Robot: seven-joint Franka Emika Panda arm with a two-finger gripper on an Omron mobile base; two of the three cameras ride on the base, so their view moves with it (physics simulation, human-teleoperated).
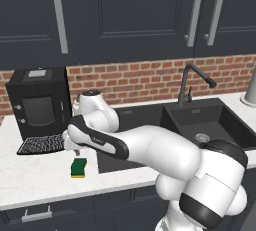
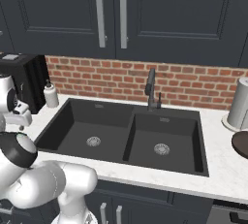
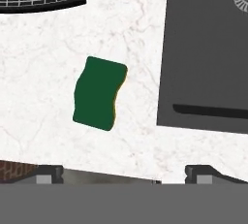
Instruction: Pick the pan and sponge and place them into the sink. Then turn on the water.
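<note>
- Sink [image 2: 72,121]: black double basin; both basins hold nothing but their round metal drains.
- Sponge [image 1: 78,167]: green top, yellow edge, flat on the white counter [image 1: 35,175] just left of the sink, near the counter's front edge.
- Gripper [image 3: 123,172]: above the sponge, fingers spread wide, holding nothing.
- Pan [image 2: 240,144]: dark rim on the counter, right of the sink.
- Faucet [image 2: 151,89]: behind the sink's divider.

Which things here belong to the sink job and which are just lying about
Job: sponge, sink, faucet, pan, gripper.
Lying about: soap bottle, black oven, wire rack, paper towel roll.
</note>
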